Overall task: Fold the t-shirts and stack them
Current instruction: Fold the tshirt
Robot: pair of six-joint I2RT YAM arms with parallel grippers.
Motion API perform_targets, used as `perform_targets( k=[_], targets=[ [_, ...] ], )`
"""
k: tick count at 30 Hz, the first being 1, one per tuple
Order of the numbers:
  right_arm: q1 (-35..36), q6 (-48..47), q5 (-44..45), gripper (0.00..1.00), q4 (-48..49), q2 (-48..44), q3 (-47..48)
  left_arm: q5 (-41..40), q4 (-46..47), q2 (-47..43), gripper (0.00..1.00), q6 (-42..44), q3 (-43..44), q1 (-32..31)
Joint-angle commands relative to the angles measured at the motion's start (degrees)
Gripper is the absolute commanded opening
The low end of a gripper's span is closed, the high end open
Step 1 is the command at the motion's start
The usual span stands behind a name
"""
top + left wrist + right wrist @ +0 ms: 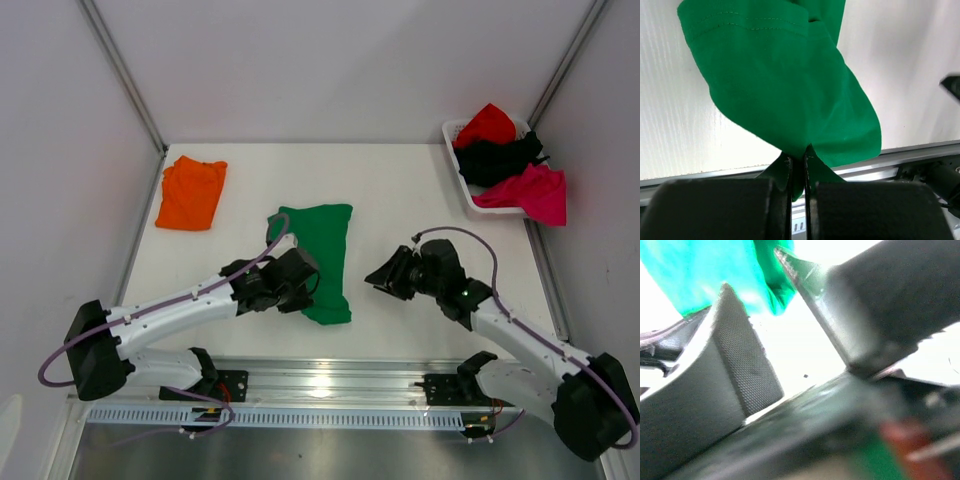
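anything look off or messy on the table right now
The magenta t-shirt spills over the rim of the white basket at the far right, half outside it. The green t-shirt lies skewed and only partly folded, its near edge pinched in the left gripper.

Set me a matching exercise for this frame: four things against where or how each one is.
1 bright green cloth t-shirt
2 orange cloth t-shirt
3 magenta cloth t-shirt
4 right gripper

A draped over the white basket's near edge
B lying alone, far left
C pinched in the shut left gripper
D open, empty

Pairs: 1-C, 2-B, 3-A, 4-D
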Motion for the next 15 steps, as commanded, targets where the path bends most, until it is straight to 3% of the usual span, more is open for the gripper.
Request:
perform_targets(
  k=[1,7,10,15],
  targets=[
    [1.84,7.58,-3.04,0.45,-0.64,-7.87,-2.73,-1.5,0.51,1.01,0.01,1.8,2.6,0.67],
    [4.21,18.65,-2.95,0.57,0.72,-18.5,-7.74,-2.37,1.56,3.48,0.01,2.68,2.87,1.03],
    [7.37,26.91,-0.67,0.59,8.02,-20.89,-11.96,-2.46,2.44,4.44,0.01,2.85,2.25,1.38],
    [15.63,35.0,5.66,0.6,9.62,-21.07,-14.34,-2.37,2.79,4.71,0.01,3.03,1.73,1.55]
  ],
)
